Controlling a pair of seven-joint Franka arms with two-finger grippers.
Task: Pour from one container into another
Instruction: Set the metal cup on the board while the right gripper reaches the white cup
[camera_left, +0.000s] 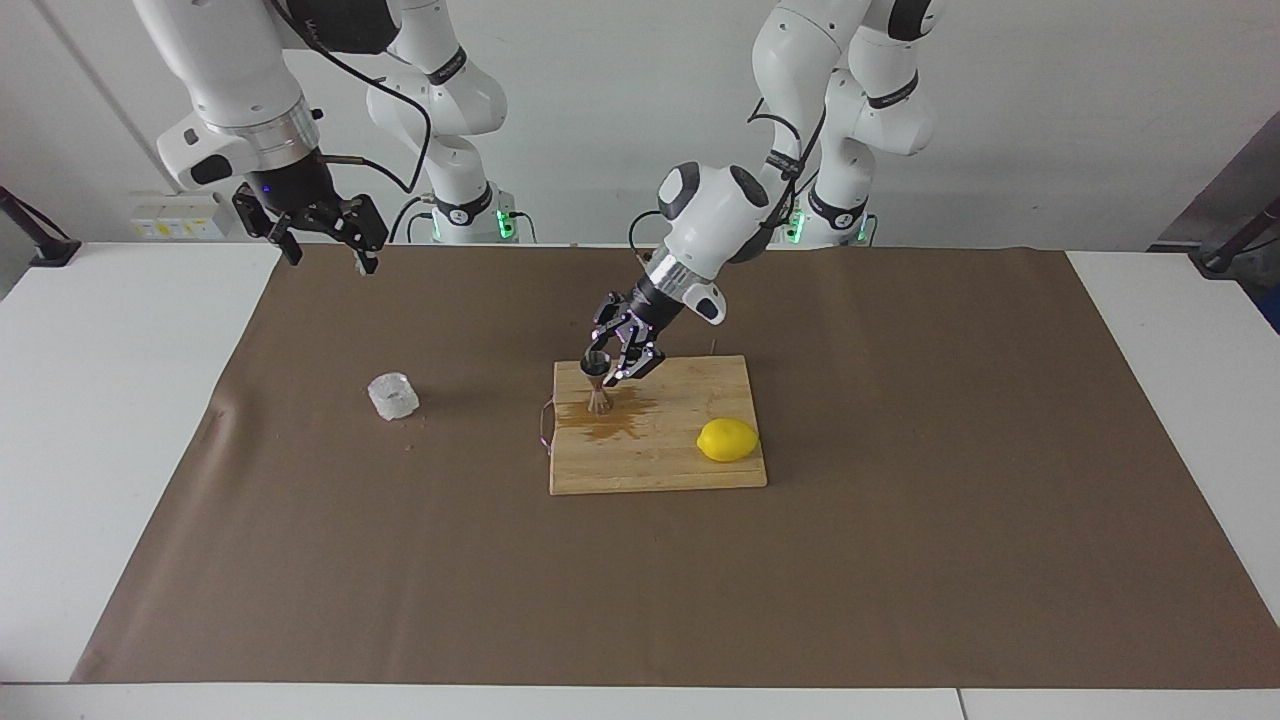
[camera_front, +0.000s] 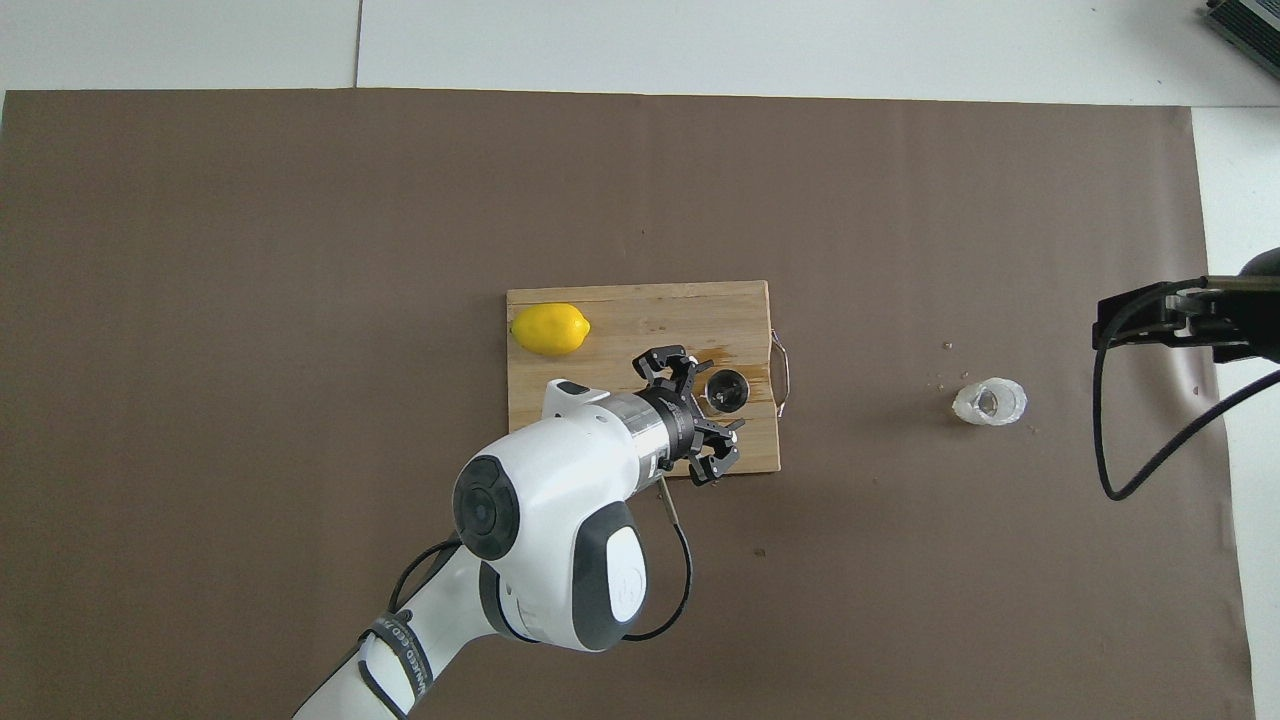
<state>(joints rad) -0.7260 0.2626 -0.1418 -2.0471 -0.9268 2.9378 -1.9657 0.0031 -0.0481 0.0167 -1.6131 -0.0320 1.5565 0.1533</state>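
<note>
The steel hourglass jigger (camera_left: 597, 386) (camera_front: 725, 388) stands upright on the wooden cutting board (camera_left: 660, 465) (camera_front: 640, 300), near the middle of the board's edge toward the right arm's end, beside a brown wet stain. My left gripper (camera_left: 622, 352) (camera_front: 712, 408) hovers just beside the jigger's upper cone, open, with its fingers apart from the jigger. The translucent crinkled cup (camera_left: 392, 395) (camera_front: 988, 401) sits alone on the brown mat toward the right arm's end. My right gripper (camera_left: 328, 258) (camera_front: 1140, 315) hangs open and empty high above the mat near the cup, waiting.
A yellow lemon (camera_left: 727, 440) (camera_front: 549, 329) lies on the board's corner toward the left arm's end. A wire handle (camera_front: 783, 372) sticks out of the board's short edge. Small crumbs lie around the cup. A brown paper mat (camera_left: 900, 560) covers the table.
</note>
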